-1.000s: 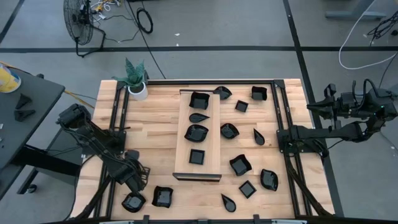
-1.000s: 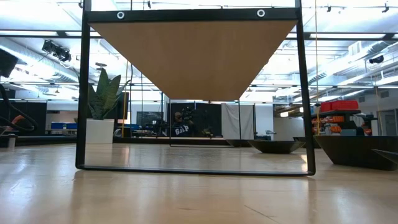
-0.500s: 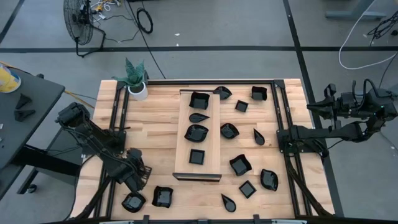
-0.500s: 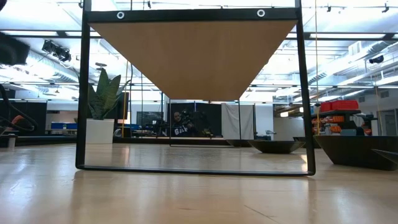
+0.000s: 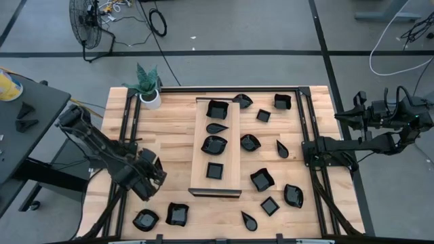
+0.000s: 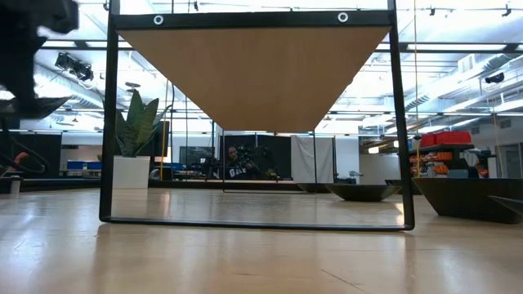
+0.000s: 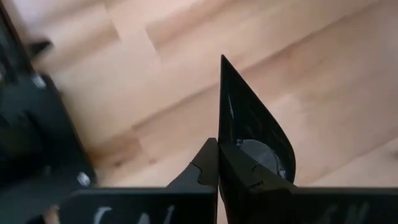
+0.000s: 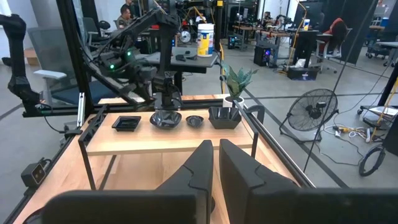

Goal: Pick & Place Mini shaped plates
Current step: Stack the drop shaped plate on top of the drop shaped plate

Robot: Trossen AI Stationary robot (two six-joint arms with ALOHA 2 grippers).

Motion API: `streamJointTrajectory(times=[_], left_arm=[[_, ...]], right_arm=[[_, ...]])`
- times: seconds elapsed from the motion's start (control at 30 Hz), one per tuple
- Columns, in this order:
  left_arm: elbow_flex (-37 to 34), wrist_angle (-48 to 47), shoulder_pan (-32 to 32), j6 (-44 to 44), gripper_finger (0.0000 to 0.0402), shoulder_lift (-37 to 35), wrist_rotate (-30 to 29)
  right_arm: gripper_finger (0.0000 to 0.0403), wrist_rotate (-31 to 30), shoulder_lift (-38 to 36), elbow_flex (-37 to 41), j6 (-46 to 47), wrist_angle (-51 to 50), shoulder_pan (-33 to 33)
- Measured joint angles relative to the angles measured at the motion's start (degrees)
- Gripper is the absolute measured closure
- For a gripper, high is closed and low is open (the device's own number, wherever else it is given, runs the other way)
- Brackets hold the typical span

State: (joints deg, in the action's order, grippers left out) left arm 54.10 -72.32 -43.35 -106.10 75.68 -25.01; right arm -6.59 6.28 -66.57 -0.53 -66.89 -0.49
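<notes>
Mini shaped plates (image 5: 262, 179) dot the wooden table (image 5: 169, 135); left end effector (image 7: 219, 163) grips one, right (image 8: 215, 163) closed.

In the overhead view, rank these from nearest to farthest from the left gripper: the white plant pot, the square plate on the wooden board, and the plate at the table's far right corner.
From the left gripper, which holds a teardrop plate:
1. Square plate on the near end of the board, just to the gripper's right.
2. Plant pot, at the far left corner.
3. Corner plate, far right, across the table.

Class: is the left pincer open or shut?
Shut: the left pincer clamps a black plate edge-on between its fingers.
</notes>
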Motion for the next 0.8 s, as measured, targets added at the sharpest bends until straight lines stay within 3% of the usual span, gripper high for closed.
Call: streamJointTrajectory(times=[0.3,0.6,0.8], left_arm=[[6.5,-1.4,7.6,19.6,0.0398,-1.6,-9.5],[14.5,-1.0,19.6,51.7,0.0398,-1.6,-14.1],[18.6,4.7,29.1,73.8,0.0397,-1.6,-14.4]], right_arm=[[0.0369,0.0,0.0,0.0,0.0,0.0,0.0],[0.0369,0.0,0.0,0.0,0.0,0.0,0.0],[0.0369,0.0,0.0,0.0,0.0,0.0,0.0]])
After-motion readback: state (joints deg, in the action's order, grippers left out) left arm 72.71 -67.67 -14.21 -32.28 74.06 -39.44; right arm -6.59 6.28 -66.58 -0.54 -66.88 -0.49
